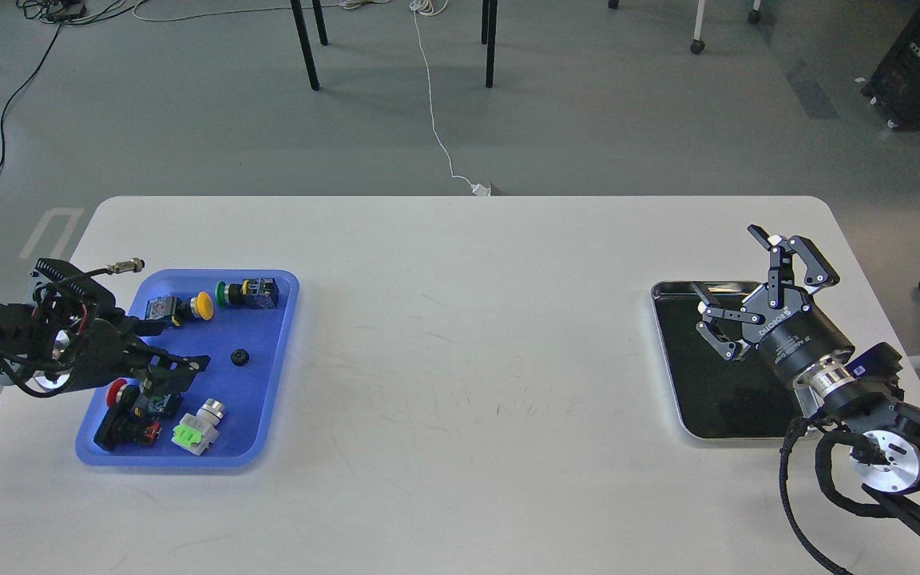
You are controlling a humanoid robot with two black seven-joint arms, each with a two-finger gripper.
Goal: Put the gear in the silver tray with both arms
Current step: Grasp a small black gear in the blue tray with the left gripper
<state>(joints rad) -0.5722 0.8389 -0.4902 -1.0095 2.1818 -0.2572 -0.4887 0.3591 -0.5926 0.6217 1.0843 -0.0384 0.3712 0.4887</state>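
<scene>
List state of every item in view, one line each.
left claw: over the blue tray, open or shut unclear
right claw: open, empty, above the silver tray
silver tray: empty
blue tray: holds push-button switches and the gear
gear: loose in blue tray, not gripped

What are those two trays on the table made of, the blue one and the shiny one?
The blue tray looks like moulded plastic: even, matte colour, soft rounded rim. The silver tray seems to be polished metal, probably steel: its rim gleams and its dark bottom looks mirror-like beneath the right gripper.
</scene>
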